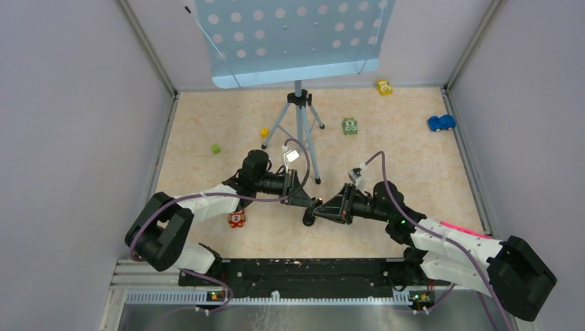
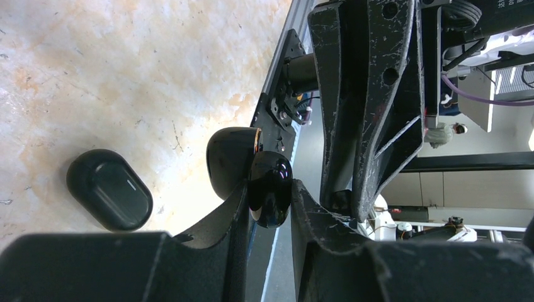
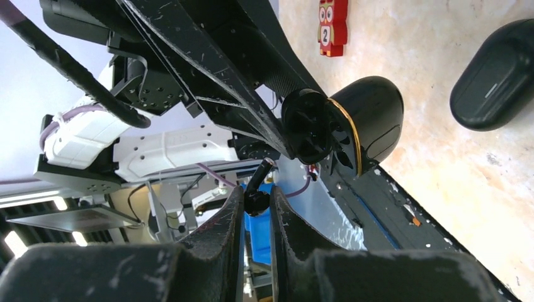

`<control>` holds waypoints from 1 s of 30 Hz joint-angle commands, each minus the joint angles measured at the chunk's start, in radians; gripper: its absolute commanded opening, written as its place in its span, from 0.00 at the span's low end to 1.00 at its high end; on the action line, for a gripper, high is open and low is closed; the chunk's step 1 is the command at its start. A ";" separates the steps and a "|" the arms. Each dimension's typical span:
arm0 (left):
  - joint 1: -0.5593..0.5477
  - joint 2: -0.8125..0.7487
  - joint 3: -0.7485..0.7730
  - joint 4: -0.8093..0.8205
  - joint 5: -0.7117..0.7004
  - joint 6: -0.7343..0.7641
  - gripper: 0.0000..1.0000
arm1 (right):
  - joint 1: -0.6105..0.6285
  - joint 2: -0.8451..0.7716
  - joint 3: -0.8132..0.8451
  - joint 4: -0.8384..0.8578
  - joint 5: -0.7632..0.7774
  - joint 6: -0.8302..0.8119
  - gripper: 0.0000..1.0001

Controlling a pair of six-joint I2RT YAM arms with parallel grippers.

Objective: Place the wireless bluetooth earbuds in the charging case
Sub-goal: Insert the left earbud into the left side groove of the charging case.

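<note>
My left gripper [image 2: 269, 187] is shut on the charging case [image 2: 271, 179], a glossy black shell. Its lid [image 2: 228, 157], a matte dome with a gold rim, stands open. In the right wrist view the case [image 3: 305, 123] faces me with its recessed inside showing, lid [image 3: 374, 116] behind it. My right gripper [image 3: 257, 195] is shut on one of the wireless bluetooth earbuds [image 3: 256, 202], a tiny black nub at the fingertips, a short way from the case. In the top view both grippers [image 1: 314, 202] [image 1: 325, 207] meet tip to tip at mid-table. No other earbud shows.
A second black oval pebble [image 2: 110, 189] [image 3: 497, 75] [image 1: 308, 219] with a pale line lies on the table below the grippers. A red numbered block [image 1: 236, 218] sits nearby. A tripod [image 1: 300, 127] with a blue board, small blocks [image 1: 350, 126] and toy cars [image 1: 441, 123] stand farther back.
</note>
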 commanded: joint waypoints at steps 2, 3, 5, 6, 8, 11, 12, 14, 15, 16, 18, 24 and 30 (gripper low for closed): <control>-0.002 -0.022 0.022 0.014 0.017 0.032 0.00 | 0.007 0.014 0.010 0.006 -0.007 -0.022 0.00; -0.003 -0.024 0.022 0.012 0.015 0.034 0.00 | 0.007 0.022 -0.003 0.029 -0.007 -0.012 0.00; -0.003 -0.025 0.022 0.009 0.016 0.035 0.00 | 0.007 0.035 -0.012 0.042 -0.008 -0.010 0.00; -0.003 -0.026 0.023 0.008 0.016 0.034 0.00 | 0.007 0.039 -0.014 0.041 -0.008 -0.012 0.00; -0.002 -0.025 0.022 0.009 0.017 0.035 0.00 | 0.007 0.044 -0.012 0.038 -0.007 -0.014 0.00; -0.003 -0.025 0.023 0.013 0.027 0.031 0.00 | 0.002 0.050 -0.010 0.032 -0.010 -0.021 0.00; -0.003 -0.024 0.025 0.013 0.027 0.031 0.00 | 0.000 0.050 -0.012 0.031 -0.009 -0.022 0.00; -0.003 -0.023 0.025 0.010 0.027 0.031 0.00 | -0.004 0.051 -0.016 0.029 -0.010 -0.023 0.00; -0.002 -0.023 0.024 0.005 0.026 0.032 0.00 | -0.005 0.051 -0.017 0.029 -0.011 -0.024 0.00; -0.003 -0.023 0.024 0.004 0.024 0.034 0.00 | -0.006 0.050 -0.018 0.027 -0.011 -0.025 0.00; -0.002 -0.021 0.025 0.006 0.025 0.036 0.00 | -0.006 0.049 -0.019 0.013 -0.013 -0.031 0.00; -0.003 -0.014 0.025 -0.001 0.018 0.039 0.00 | -0.007 0.014 -0.021 -0.013 -0.022 -0.031 0.00; -0.003 -0.013 0.030 -0.005 0.024 0.040 0.00 | -0.007 -0.044 -0.035 -0.097 -0.013 -0.048 0.00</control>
